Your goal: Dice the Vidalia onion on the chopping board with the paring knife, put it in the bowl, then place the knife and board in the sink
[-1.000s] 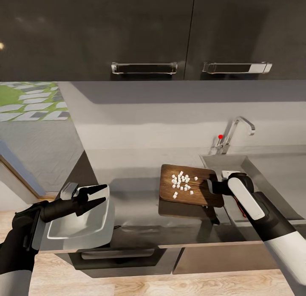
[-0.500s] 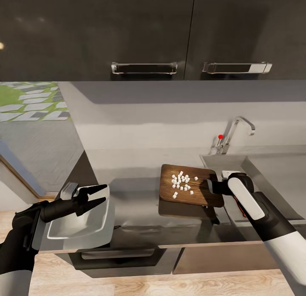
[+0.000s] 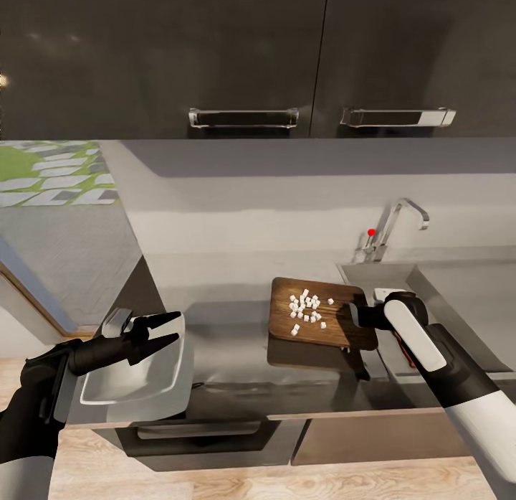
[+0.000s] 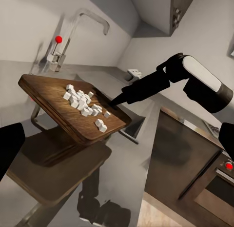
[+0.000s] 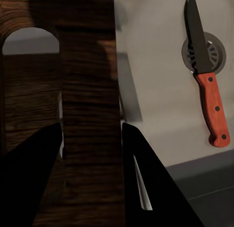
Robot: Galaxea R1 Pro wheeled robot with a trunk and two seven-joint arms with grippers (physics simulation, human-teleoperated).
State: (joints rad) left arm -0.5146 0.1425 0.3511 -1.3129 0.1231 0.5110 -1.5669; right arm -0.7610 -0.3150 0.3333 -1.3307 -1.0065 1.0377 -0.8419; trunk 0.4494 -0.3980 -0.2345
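Right gripper (image 3: 356,315) clenched on handle end of chopping board (image 3: 315,321), fingers (image 5: 141,188) either side of board edge (image 5: 87,114). Board held tilted above countertop (image 3: 236,356), beside sink (image 3: 459,292). Diced onion (image 3: 306,310) lay on board. Paring knife (image 5: 205,71) lay in sink, blade over drain (image 5: 217,53). Left gripper (image 3: 161,333) hung open over white bowl (image 3: 136,374), which sat at counter's near edge. Tap (image 3: 394,227) behind sink.

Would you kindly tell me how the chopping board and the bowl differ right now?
The chopping board is dark wood, flat, and carries white onion dice; the bowl is white, squarish and holds none. The right tool grips the board's edge, lifted off the counter; the left tool is open over the bowl.
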